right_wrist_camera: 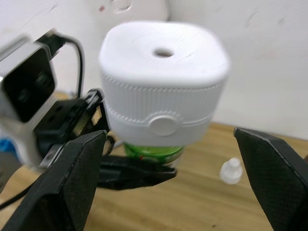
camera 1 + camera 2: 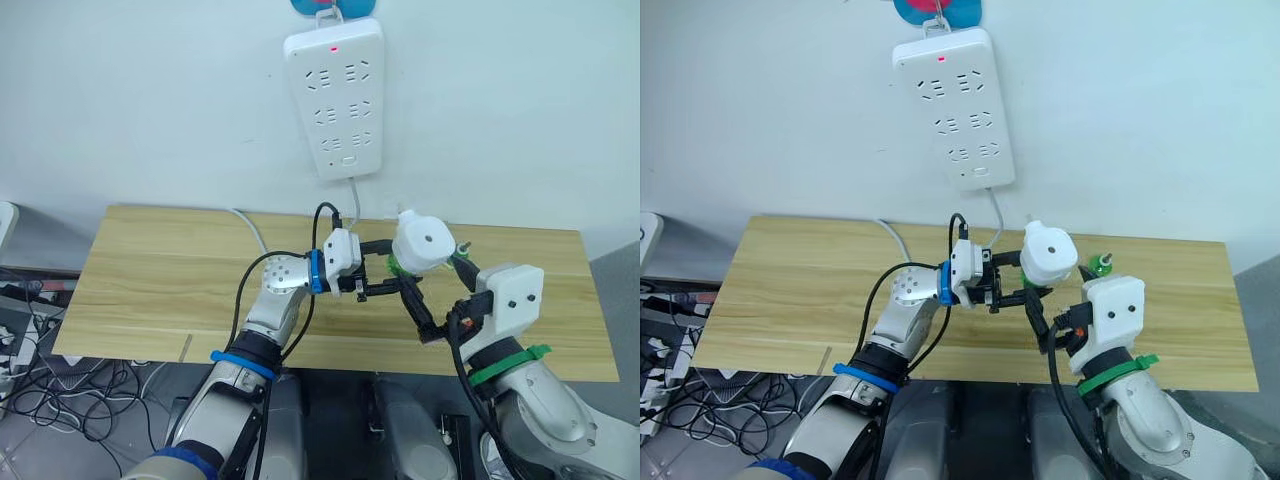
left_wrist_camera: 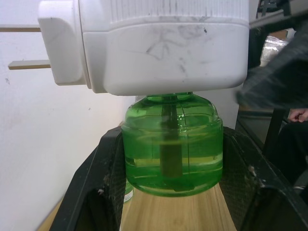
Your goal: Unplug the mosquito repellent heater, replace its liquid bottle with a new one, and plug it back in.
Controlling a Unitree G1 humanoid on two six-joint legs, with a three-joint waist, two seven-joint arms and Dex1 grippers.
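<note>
The mosquito repellent heater [image 2: 425,243] is off the wall and hangs above the table, round top with its centre hole upward [image 1: 163,52]. Its two metal prongs [image 3: 24,63] are bare. A green liquid bottle [image 3: 172,144] sits screwed in under it. My left gripper [image 2: 383,268] reaches in from the left and is shut on that bottle, one finger on each side. My right gripper [image 1: 168,132] is open, its fingers [image 1: 72,178] spread wide on either side of the heater without clearly touching it. A second small green bottle with its cap [image 2: 1098,264] off stands on the table behind.
A long white power strip [image 2: 335,100] hangs on the wall above, red light on, its cord dropping onto the wooden table [image 2: 160,280]. Cables [image 2: 40,380] lie on the floor at the left.
</note>
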